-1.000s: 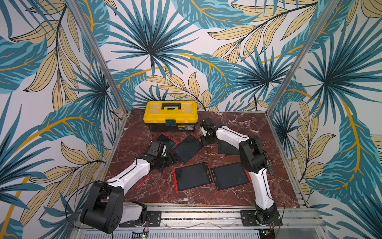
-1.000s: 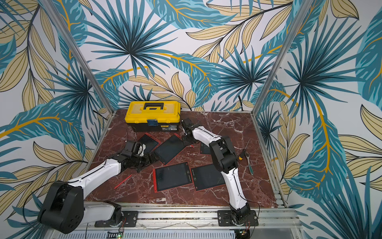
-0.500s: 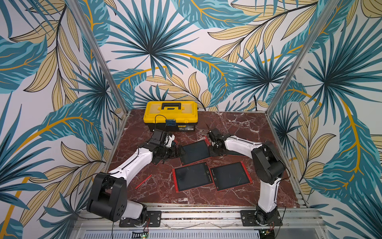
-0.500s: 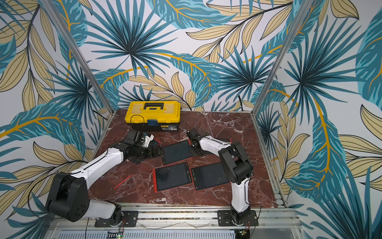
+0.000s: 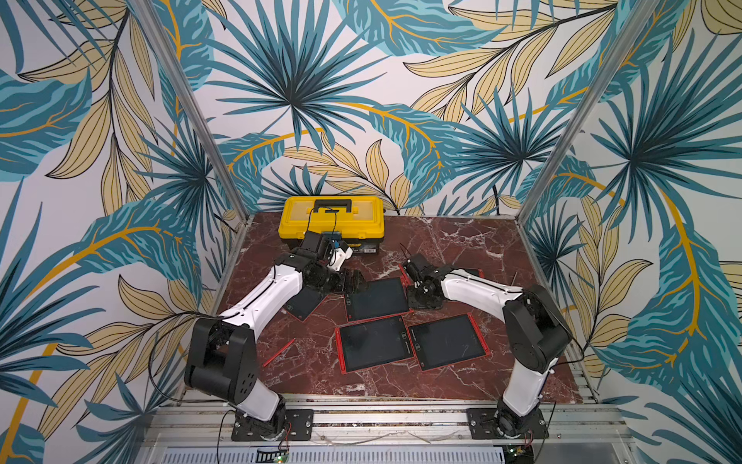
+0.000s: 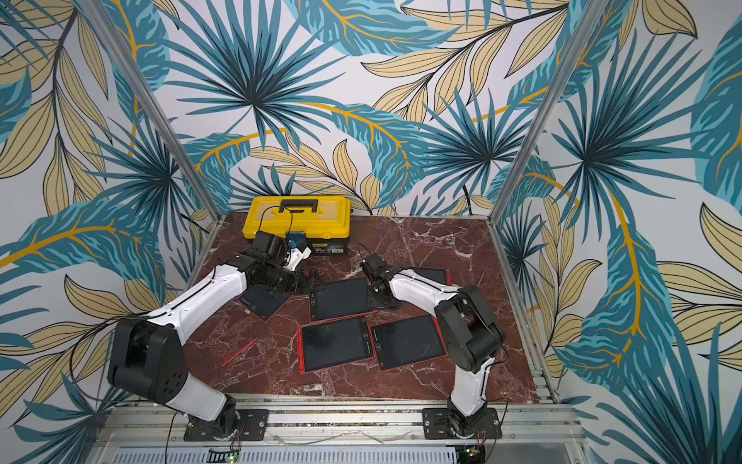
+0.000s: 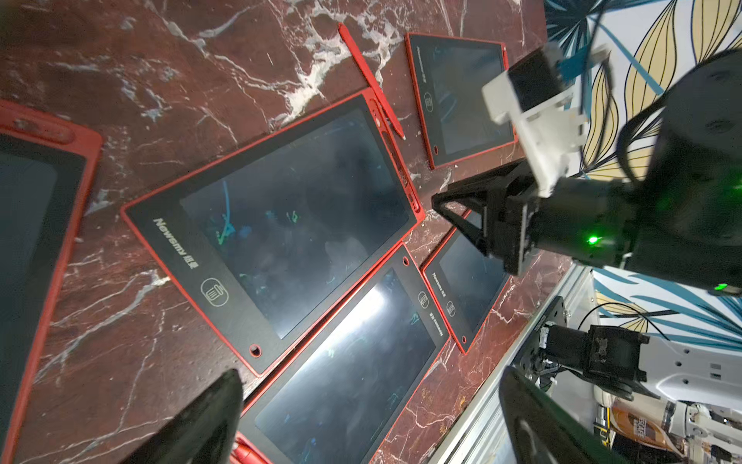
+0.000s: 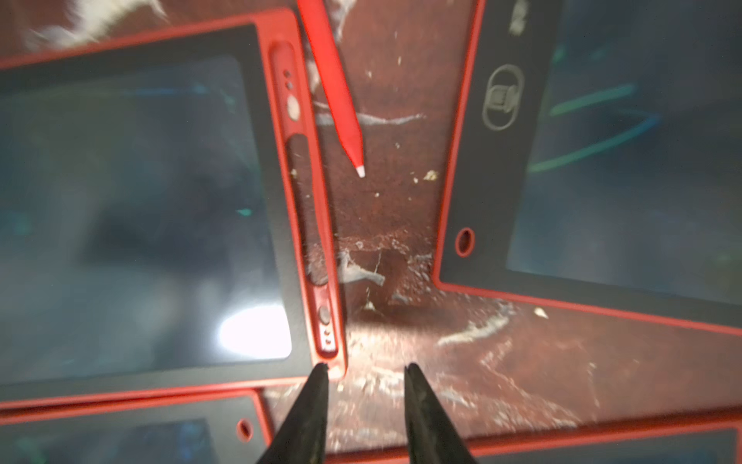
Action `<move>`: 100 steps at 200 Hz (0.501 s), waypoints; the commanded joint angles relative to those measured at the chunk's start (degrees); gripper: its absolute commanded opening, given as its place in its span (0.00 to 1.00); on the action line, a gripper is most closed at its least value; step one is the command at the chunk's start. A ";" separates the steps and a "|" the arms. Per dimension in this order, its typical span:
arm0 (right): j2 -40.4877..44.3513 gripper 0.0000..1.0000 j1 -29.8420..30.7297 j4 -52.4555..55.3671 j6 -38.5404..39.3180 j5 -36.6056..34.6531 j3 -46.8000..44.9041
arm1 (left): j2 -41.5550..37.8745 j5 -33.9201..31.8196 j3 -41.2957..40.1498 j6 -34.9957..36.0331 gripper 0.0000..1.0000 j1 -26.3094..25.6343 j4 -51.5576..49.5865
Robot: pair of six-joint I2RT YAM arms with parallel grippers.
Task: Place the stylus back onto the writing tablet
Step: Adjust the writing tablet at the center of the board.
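A red stylus (image 8: 333, 80) lies on the marble beside the short red edge of the middle writing tablet (image 8: 132, 201), close to its empty pen slot; the left wrist view shows this stylus (image 7: 371, 82) and tablet (image 7: 289, 225) too. My right gripper (image 8: 363, 367) is open with nothing between its fingers. It hangs low over the marble at that tablet's corner, one fingertip almost touching the red frame. In both top views it (image 5: 421, 297) (image 6: 383, 299) stands at the tablet's (image 5: 377, 299) right edge. My left gripper (image 7: 369, 385) is wide open and empty, at the tablet's far left corner (image 5: 353, 281).
A second red stylus (image 5: 279, 352) lies alone at the front left. Two more tablets (image 5: 371, 347) (image 5: 447, 341) lie in front, another (image 5: 305, 303) under the left arm, and another behind the right arm. A yellow toolbox (image 5: 332, 219) stands at the back.
The right gripper has come from near the toolbox down to the middle tablet's right edge. That tablet now lies squarer. The left arm has reached further back and right.
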State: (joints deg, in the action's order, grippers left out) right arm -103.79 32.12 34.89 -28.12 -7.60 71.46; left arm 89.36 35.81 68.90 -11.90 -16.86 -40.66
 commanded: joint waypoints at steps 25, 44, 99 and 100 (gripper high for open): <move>1.69 0.37 -3.22 0.62 5.62 4.17 3.67 | -2.11 7.35 1.50 4.46 1.00 -1.22 -1.61; -0.77 0.33 -4.27 0.86 8.65 5.27 7.13 | -2.61 7.34 1.23 5.28 1.00 -2.33 -1.61; -10.19 0.23 -5.14 2.52 12.89 2.00 18.10 | -5.27 7.44 -0.35 2.67 1.00 -5.65 5.18; -10.33 0.22 -5.18 2.58 12.99 1.94 18.23 | -5.39 7.39 -0.35 2.63 1.00 -5.78 5.30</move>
State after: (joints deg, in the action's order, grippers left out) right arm -110.08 27.07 35.14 -18.48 -4.23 86.11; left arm 87.20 41.78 68.86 -8.34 -21.02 -40.71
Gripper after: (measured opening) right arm 0.243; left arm 0.997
